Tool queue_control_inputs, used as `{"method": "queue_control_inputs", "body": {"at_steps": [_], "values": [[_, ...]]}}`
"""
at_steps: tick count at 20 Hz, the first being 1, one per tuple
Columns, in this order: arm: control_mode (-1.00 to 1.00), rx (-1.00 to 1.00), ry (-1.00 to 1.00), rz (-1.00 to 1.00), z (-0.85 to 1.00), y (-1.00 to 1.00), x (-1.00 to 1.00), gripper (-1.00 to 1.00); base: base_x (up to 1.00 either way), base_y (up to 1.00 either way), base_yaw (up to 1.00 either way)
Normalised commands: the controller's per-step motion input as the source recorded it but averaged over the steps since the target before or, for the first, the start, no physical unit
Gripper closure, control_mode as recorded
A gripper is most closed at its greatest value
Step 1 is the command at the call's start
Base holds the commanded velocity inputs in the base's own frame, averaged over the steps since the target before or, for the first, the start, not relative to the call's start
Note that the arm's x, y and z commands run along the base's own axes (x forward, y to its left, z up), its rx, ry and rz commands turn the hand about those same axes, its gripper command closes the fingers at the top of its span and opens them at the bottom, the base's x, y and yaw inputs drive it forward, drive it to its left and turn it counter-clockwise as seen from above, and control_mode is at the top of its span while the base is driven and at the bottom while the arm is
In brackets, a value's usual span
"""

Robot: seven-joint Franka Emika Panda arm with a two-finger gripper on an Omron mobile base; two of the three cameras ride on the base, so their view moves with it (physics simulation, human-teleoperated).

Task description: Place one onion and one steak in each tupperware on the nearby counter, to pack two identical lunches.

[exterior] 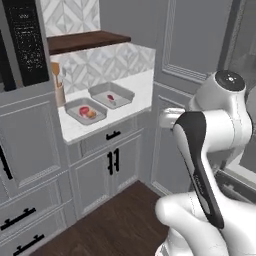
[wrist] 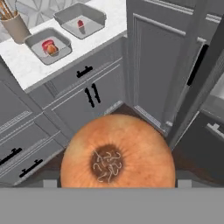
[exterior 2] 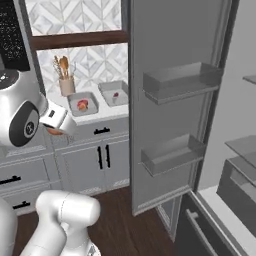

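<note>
The onion (wrist: 117, 153) has a papery, matt brown skin (pale, wiry roots at its centre). The table (exterior: 135, 87) looks like smooth white marble over matt grey panelled cabinets (exterior: 107, 165). Both tubs (wrist: 48, 43) seem grey plastic. The shelf (exterior: 85, 40) and floor (exterior: 120, 225) are dark wood.

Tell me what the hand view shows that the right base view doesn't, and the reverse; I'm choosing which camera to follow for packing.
Hand view: the brown round onion close up, root end facing the camera. Right base view: the open grey door with its two shelf bins and the dark wooden shelf. Both: the white marble counter with two grey tupperware trays, the nearer tray holding a red steak and a small onion, the farther tray just a steak, plus the tan utensil holder.
</note>
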Motion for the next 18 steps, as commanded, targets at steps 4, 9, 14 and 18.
{"method": "queue_control_inputs", "body": {"at_steps": [4,9,14,18], "values": [[1.0,0.0,0.0,0.0,0.0,0.0,0.0,1.0,1.0,0.0,0.3],[1.0,0.0,0.0,0.0,0.0,0.0,0.0,1.0,1.0,0.01,-0.04],[1.0,0.0,0.0,0.0,0.0,0.0,0.0,1.0,1.0,0.01,-0.23],[1.0,0.0,0.0,0.0,0.0,0.0,0.0,1.0,1.0,-0.01,-0.08]]}}
